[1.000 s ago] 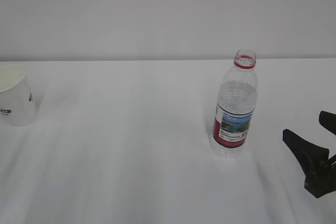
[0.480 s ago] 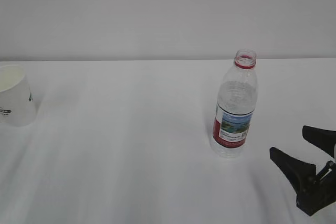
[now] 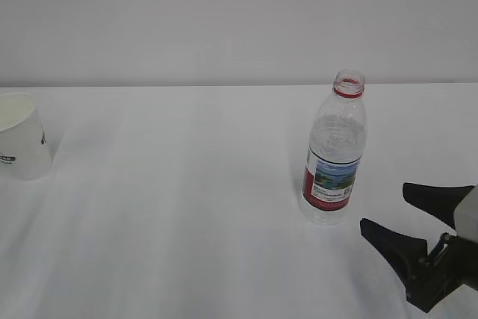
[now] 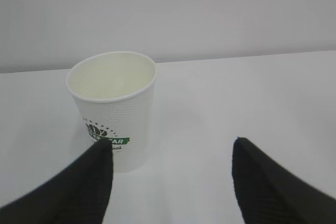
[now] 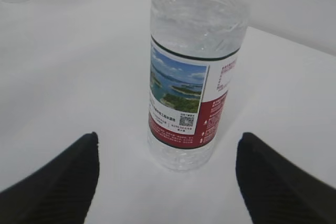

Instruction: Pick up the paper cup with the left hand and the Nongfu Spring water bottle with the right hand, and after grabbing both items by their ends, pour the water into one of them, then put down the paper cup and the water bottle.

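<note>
Clearly the approach step: the paper cup (image 3: pixel 21 138) stands at far left, the Nongfu Spring water bottle (image 3: pixel 334 160) right of centre. Both grippers, left hand (image 4: pixel 170 174) and right hand (image 3: pixel 420 218), gape wide, holding nothing. Next, each must advance until its jaws straddle its target, then close.

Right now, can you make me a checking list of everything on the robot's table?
Surface: white table, plain, no spills seen.
Paper cup: paper cup upright, empty, at the far left edge of the exterior view.
Water bottle: water bottle upright, cap off, holding water.
Clutter: nothing seen.
Left hand: left hand open, cup just ahead, offset toward one finger, not gripped.
Right hand: right hand open, low by the table, to the right of the bottle, not touching.
Cables: nothing seen.
Surroundings: plain pale wall behind the table.
</note>
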Tool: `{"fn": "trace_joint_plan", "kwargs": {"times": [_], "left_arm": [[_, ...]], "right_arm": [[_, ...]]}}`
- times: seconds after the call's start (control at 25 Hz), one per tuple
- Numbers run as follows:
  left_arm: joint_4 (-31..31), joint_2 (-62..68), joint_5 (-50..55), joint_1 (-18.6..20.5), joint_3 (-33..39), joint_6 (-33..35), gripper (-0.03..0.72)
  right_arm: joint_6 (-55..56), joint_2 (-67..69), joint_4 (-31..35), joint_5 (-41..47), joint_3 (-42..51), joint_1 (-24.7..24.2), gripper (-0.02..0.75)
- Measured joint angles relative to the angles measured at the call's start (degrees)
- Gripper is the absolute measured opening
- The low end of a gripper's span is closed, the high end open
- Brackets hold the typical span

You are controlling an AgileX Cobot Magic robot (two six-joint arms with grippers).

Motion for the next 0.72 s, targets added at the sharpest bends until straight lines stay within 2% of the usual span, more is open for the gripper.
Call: {"fn": "trace_joint_plan", "kwargs": {"times": [0.72], "left_arm": [[0.0,0.0,-1.0,0.0,0.0,-0.7,0.524]], "right_arm": [[4.6,9.4,-0.9,-0.1,-7.7,0.0,0.629]]}}
